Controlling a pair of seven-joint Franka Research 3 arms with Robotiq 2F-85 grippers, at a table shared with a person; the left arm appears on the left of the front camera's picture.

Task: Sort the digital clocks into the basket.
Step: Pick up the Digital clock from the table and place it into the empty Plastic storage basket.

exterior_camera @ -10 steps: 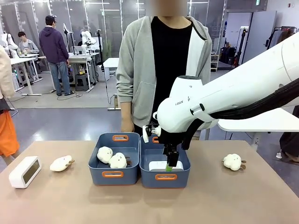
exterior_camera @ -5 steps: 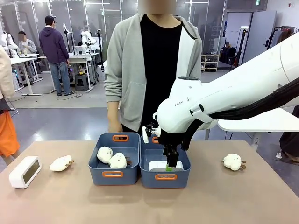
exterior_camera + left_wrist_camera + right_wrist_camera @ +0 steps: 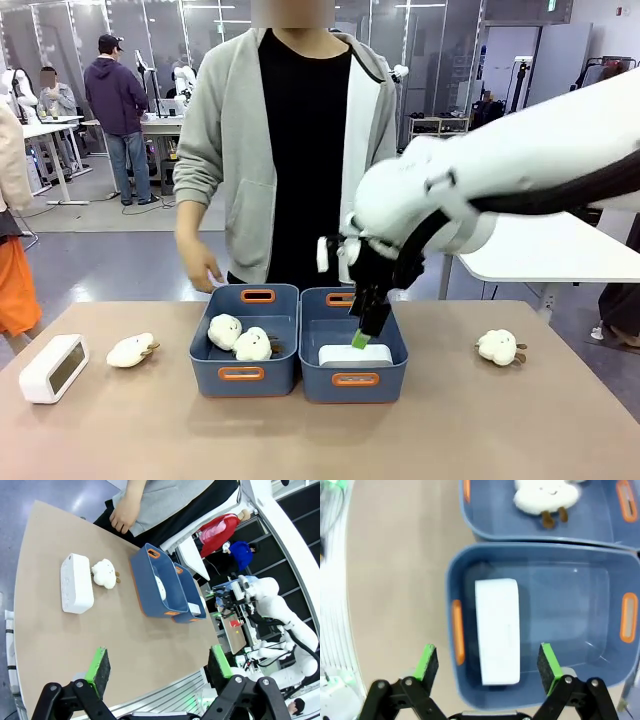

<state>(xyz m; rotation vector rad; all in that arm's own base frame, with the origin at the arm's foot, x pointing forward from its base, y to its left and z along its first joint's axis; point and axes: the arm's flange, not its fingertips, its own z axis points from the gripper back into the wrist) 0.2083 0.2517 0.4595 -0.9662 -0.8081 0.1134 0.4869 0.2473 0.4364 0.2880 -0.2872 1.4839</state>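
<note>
One white digital clock (image 3: pixel 354 355) (image 3: pixel 497 630) lies flat inside the right slate-blue basket (image 3: pixel 392 372) (image 3: pixel 570 610). My right gripper (image 3: pixel 362 338) (image 3: pixel 488 663) hangs open just above it, fingers apart and holding nothing. A second white clock (image 3: pixel 53 367) (image 3: pixel 76 582) rests on the table at the far left. In the left wrist view my left gripper (image 3: pixel 160 666) is open, high over the near edge of the table, far from that clock.
The left bin (image 3: pixel 205 372) holds two cream plush toys (image 3: pixel 239 337). More plush toys lie on the table at left (image 3: pixel 132 350) and right (image 3: pixel 498 346). A person in a grey hoodie stands at the far side, one hand (image 3: pixel 200 268) near the left bin.
My right gripper has risen and drawn back from the clock in the right basket. The person has stepped to the left and moved a hand toward the left bin.
</note>
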